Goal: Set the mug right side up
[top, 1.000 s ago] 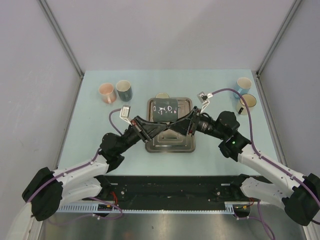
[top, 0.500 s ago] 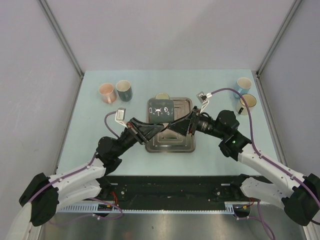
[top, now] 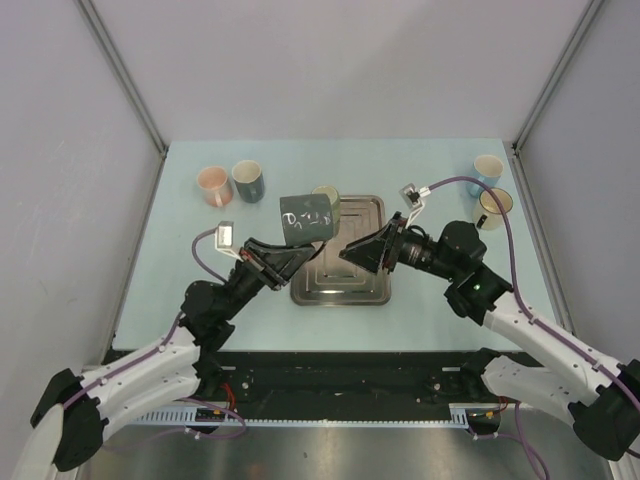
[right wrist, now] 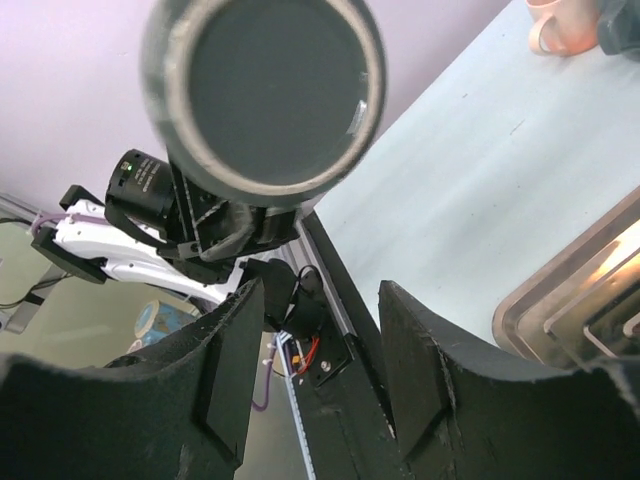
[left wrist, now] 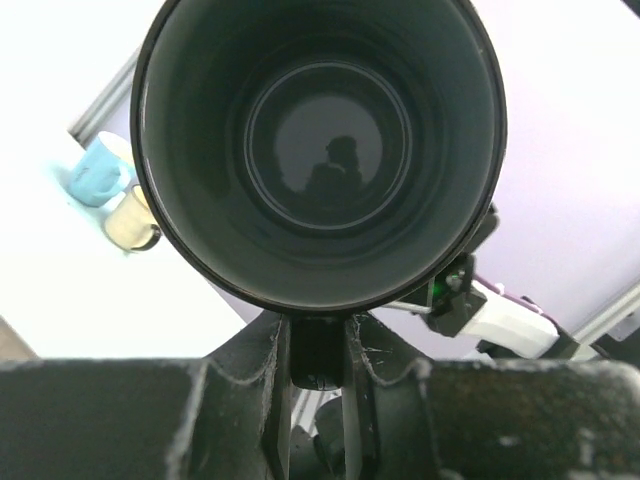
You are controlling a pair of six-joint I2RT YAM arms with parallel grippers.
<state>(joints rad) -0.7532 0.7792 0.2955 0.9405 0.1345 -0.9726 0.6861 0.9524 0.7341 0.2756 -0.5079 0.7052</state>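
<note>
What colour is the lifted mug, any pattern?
Dark grey mug with white doodle marks on its side; it shows best in the top external view.

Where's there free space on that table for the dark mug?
The dark grey mug could go on the ribbed steel tray, bare but for a pale green mug near its far end. The pale blue table is open on the left, nearer than the pink mug and teal mug. Crowded: the far right corner, with the light blue mug and cream mug.

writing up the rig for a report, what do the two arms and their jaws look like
The left arm and right arm match: white lower links, black joints and wrists. A purple cable loops from each forearm to a small white box by the wrist. The jaws are matte black, thick and wedge-shaped.
</note>
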